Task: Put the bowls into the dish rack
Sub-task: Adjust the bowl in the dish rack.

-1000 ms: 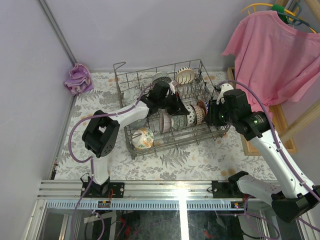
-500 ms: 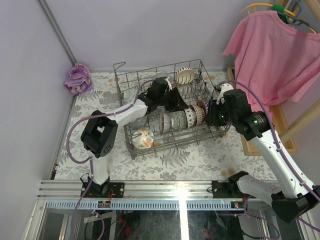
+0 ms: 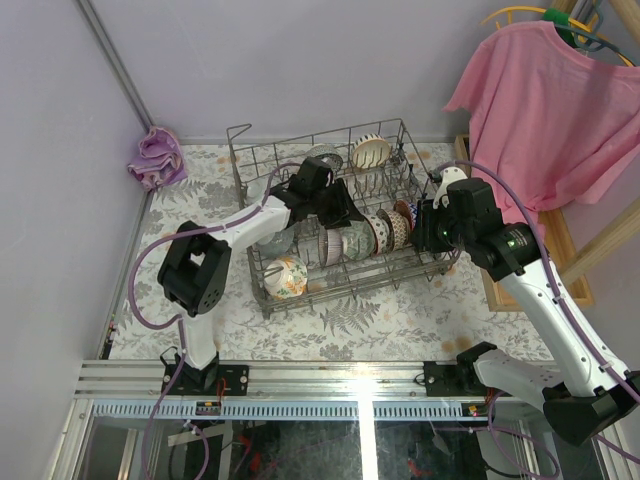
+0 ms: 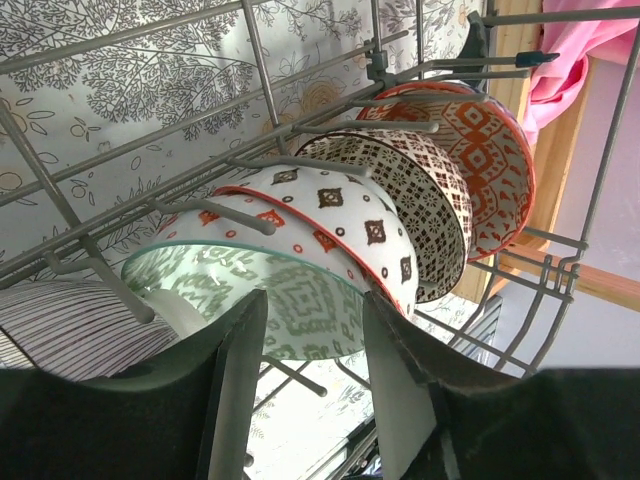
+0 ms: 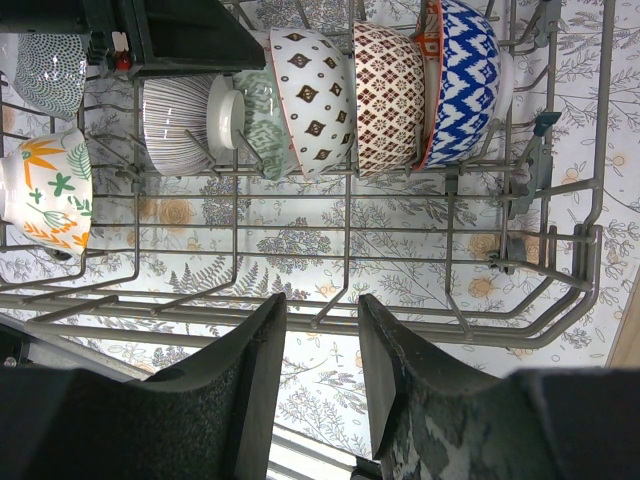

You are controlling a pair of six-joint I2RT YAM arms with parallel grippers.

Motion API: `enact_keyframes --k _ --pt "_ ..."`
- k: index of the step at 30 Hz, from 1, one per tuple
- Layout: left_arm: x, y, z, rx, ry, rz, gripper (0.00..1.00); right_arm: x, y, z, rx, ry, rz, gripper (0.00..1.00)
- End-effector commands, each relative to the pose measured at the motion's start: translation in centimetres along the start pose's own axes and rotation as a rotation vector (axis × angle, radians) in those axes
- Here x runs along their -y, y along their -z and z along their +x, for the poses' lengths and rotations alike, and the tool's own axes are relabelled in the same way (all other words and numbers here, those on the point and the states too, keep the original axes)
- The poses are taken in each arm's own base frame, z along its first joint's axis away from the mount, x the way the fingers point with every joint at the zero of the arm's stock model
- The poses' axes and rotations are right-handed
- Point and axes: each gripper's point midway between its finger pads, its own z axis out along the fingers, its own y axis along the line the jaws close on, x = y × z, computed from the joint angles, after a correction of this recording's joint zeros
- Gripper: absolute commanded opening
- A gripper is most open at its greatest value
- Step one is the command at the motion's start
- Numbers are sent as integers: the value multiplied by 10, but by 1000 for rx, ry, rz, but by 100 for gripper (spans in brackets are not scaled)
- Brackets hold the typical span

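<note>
Claws on both arms stand spread, with nothing between their fingers. The left claw (image 4: 315,305) hangs inside the dish rack (image 3: 310,137), close over a row of bowls standing on edge between the tines. Nearest its fingers is the pale green bowl (image 4: 200,270), with the striped bowl (image 4: 60,315) beside it on one side. On the other side, packed face to back, come the white diamond-print bowl (image 4: 330,215), the brown lattice bowl (image 4: 410,180) and the red-and-white geometric bowl (image 4: 485,150). The right claw (image 5: 320,310) is held at the rack's right end, touching no bowl, looking along the same row, whose last bowl there shows a blue-and-white outside (image 5: 465,75). An orange floral bowl (image 3: 286,277) lies in the rack's near left corner, and two more bowls (image 3: 370,150) stand along its far side. The rack rests on a leaf-printed worktop (image 3: 340,320); a purple cloth (image 3: 155,158) lies off its far left corner, and a pink shirt (image 3: 540,110) hangs beyond its right end.
</note>
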Motion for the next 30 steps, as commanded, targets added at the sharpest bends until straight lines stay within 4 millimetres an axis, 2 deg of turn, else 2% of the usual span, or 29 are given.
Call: enact_keyframes --k 1,12,18,23,30 --pt "7 14 -3 13 -26 -5 42 -2 1 -10 35 3 -12 42" --pt "12 9 -5 42 -17 -75 40 -3 2 -10 35 1 -16 41" --pt "27 3 0 58 -24 -55 40 -4 3 -10 41 2 -21 41" --pt "23 -4 6 44 -23 -89 38 -3 4 -10 47 3 -19 41" --pt "21 5 4 69 -26 -104 36 -3 5 -10 52 3 -20 42"
